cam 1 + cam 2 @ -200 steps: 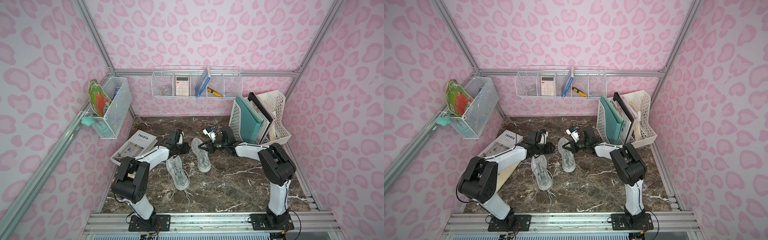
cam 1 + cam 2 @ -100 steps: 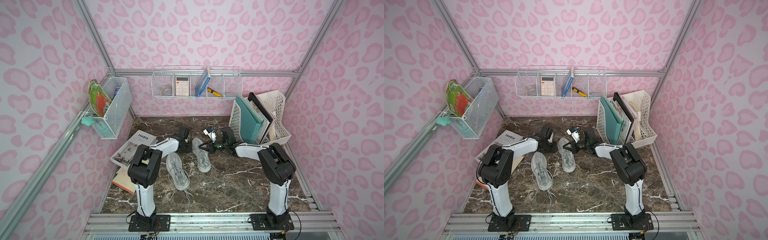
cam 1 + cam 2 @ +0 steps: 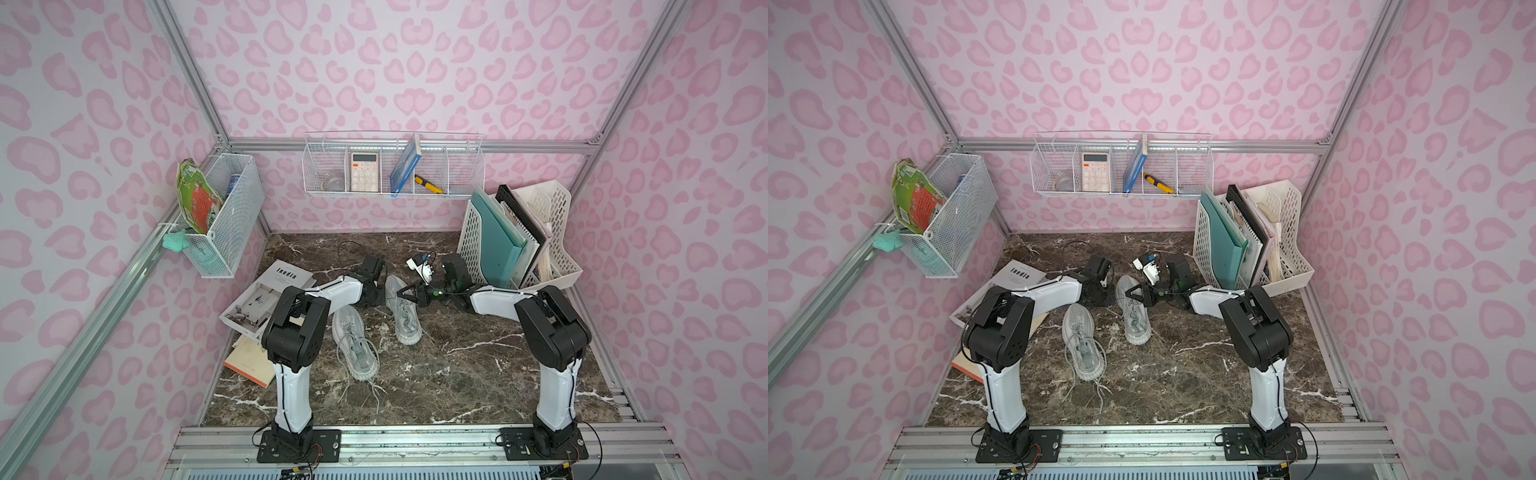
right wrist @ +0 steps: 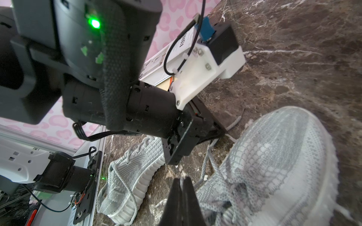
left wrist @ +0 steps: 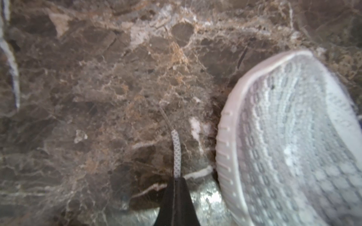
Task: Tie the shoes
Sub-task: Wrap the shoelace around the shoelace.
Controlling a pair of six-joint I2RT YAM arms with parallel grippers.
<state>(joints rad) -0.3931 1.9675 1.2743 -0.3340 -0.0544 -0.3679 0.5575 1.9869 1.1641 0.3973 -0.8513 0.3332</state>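
Indoors, brown marble tabletop (image 3: 457,374), pink-spotted walls (image 3: 395,62), left gripper (image 5: 176,181) pinching lace (image 5: 176,152), right gripper (image 4: 182,181) closed.

top views: high at the front, looking down over the whole cell
wrist cams: right up close, both catching the far shoe (image 5: 293,137)

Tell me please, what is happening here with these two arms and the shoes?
Two robot arms are tying grey shoes on a marble table. The left gripper is shut on a lace end beside the far shoe. The right gripper, also shut, sits low over that shoe's laces; whether it holds one is unclear. The near shoe lies untied, laces loose.
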